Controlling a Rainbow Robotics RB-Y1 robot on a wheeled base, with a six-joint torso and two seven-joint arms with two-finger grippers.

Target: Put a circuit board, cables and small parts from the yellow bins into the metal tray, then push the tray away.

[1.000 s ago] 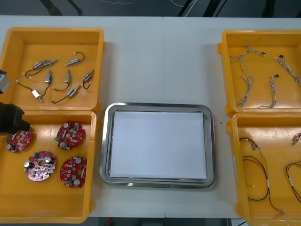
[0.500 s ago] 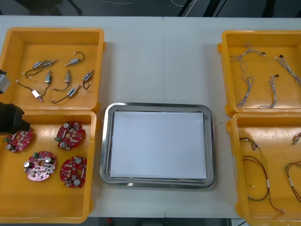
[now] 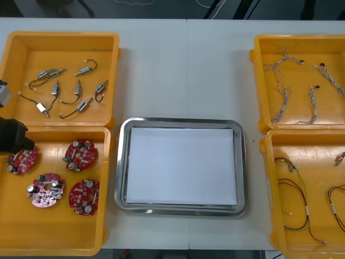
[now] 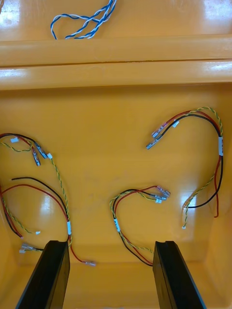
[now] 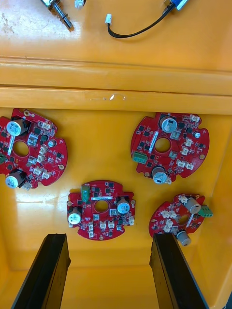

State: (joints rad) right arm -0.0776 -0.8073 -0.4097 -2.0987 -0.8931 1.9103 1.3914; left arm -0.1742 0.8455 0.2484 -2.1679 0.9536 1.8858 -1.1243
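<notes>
Pale tabletop carries four yellow plastic bins, two at each side, with a rectangular metal tray (image 3: pixel 121 162) between them; its inside is white and nothing lies in it.

The left gripper (image 5: pixel 108 239) hangs over the near left bin (image 3: pixel 54 229) with its black fingers (image 5: pixel 50 270) spread wide and nothing between them. Below it lie four round red circuit boards (image 5: pixel 101 210) flat on the bin floor, all apart from one another. One sits just beyond the gap between the fingers, and another is close to the tip of one finger. In the front view the left arm shows as a dark block at the table's left edge, over the wall between the two left bins. The far left bin (image 3: pixel 64 46) holds small metal parts (image 3: pixel 64 91) with short black leads.

The right gripper (image 4: pixel 110 244) hovers above the near right bin (image 3: pixel 318 178), fingers likewise parted and empty. Loose red, yellow and black cables (image 4: pixel 159 195) are strewn across that bin's floor, none touching the fingers. Past the bin wall, twisted blue and white cables (image 4: pixel 84 19) lie in the far right bin (image 3: pixel 296 38).
</notes>
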